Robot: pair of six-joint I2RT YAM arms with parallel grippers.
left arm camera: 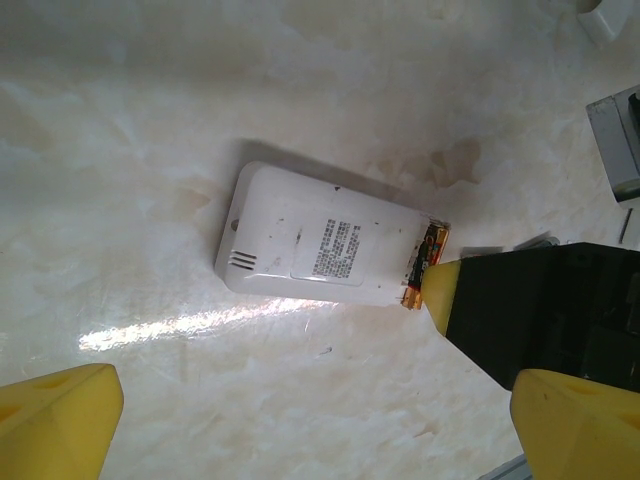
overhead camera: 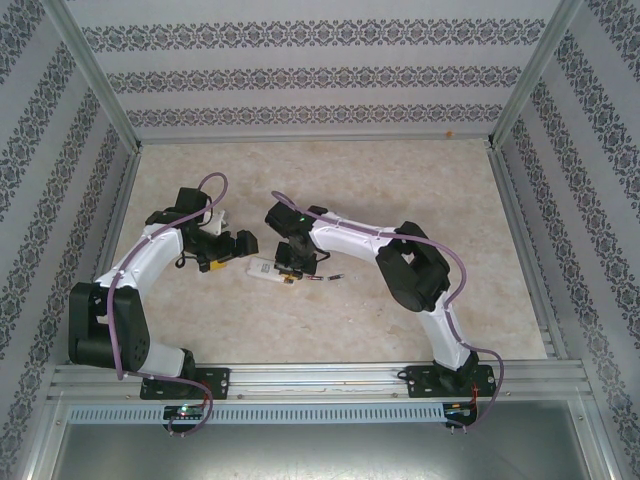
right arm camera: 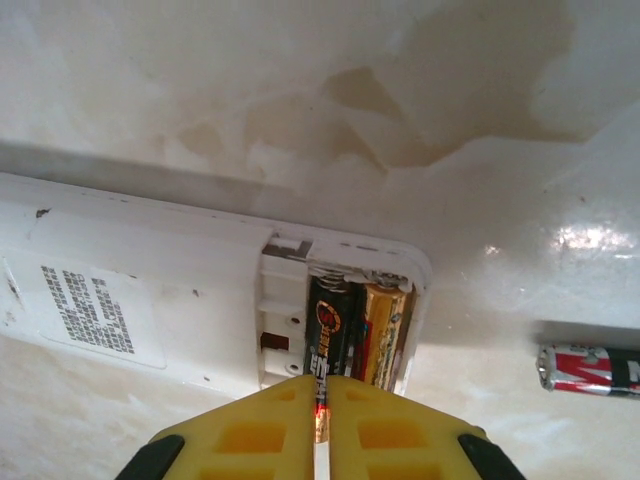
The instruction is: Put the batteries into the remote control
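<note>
Right pincer (right arm camera: 320,395) clenched, pads together at the ends of two batteries (right arm camera: 355,325) seated side by side in the open compartment (right arm camera: 280,340) of the white remote control (right arm camera: 150,290), back-up on the table (right arm camera: 300,80); back label (right arm camera: 90,310) print illegible; red-and-black battery (right arm camera: 590,370) loose nearby; left pincer (left arm camera: 318,415) released, hovering.

**Setting:** robotics lab test cell, tabletop booth.

**Evidence:**
- aluminium profile posts (overhead camera: 100,88) framing enclosure
- patterned wallpaper panels (overhead camera: 300,75) fitted as back and side walls
- marble-look tabletop (overhead camera: 400,180), stained in places
- two white-and-black jointed arms, left arm (overhead camera: 150,260) and right arm (overhead camera: 345,235), bases bolted to aluminium rail (overhead camera: 320,378) at near edge
- slotted cable duct (overhead camera: 320,412) just below rail
- purple cables (overhead camera: 463,275) looped along arms
- bare sheet-metal panel (overhead camera: 300,455) in front
</note>
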